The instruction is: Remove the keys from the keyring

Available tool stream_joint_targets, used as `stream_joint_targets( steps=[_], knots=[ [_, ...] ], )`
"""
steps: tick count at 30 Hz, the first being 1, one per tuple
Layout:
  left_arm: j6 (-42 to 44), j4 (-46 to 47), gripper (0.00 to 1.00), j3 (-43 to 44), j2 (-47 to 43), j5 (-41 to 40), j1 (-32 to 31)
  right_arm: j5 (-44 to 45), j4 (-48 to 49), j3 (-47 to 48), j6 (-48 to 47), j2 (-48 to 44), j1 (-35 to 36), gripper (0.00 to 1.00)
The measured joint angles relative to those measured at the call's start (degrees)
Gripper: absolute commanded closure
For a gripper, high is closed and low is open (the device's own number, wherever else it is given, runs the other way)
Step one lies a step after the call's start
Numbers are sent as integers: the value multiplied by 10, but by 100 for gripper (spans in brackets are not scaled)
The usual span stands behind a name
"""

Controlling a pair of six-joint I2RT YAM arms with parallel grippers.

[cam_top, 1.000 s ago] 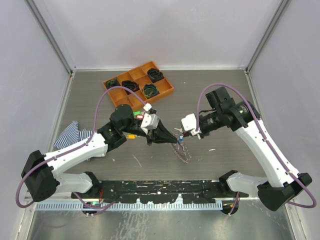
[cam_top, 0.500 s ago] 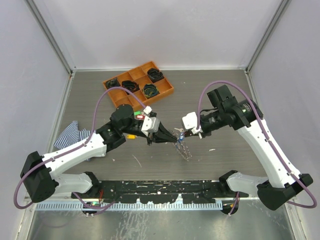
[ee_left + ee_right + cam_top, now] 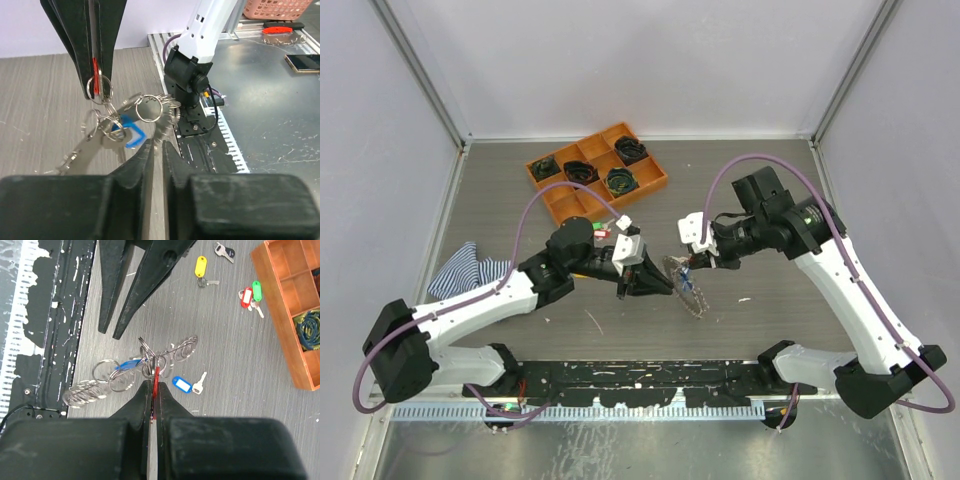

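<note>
I'm holding the right gripper [image 3: 151, 381] pressed together on a red tag [image 3: 94, 66]. The small split ring under that tag is carrying the whole keyring [image 3: 688, 290], so the bunch is hanging where the other arm can reach it. The left gripper [image 3: 156, 146] is facing it with its jaws parted by only a narrow slot and nothing between them. I'm reading that as lining up for a pinch on one of the loops, perhaps the one bearing the blue tag [image 3: 131, 134]. The keyring is hanging between the two grippers, over the middle of the table [image 3: 770, 200] and a little toward its near edge. I can't tell whether its lower end is touching the surface.

Loose keys, which I'm judging to be already off, are lying around it. A blue key [image 3: 186, 384] is just beside the bunch, with a yellow key [image 3: 201, 265] farther out. A red and green pair [image 3: 250, 294] is lying nearer the orange tray [image 3: 552, 205]. That tray is sitting by the far edge, left of centre, and holding black coils [image 3: 620, 181]. A striped cloth [image 3: 460, 272] is lying at the left edge, and pale walls are closing in three sides.
</note>
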Motion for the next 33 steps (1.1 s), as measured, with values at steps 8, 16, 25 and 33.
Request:
stream_joint_targets(
  steps=[8, 16, 25, 33],
  knots=[
    [-39, 7, 67, -28, -17, -50, 0, 37, 23, -4, 58, 2, 4, 99],
    [-57, -10, 68, -42, -130, -146, -19, 54, 39, -16, 89, 2, 4, 99],
    [-61, -15, 65, -45, -86, -195, -64, 56, 47, -16, 99, 3, 4, 99],
    [-53, -23, 71, -36, -35, -258, -64, 58, 51, -23, 104, 3, 4, 99]
  ],
)
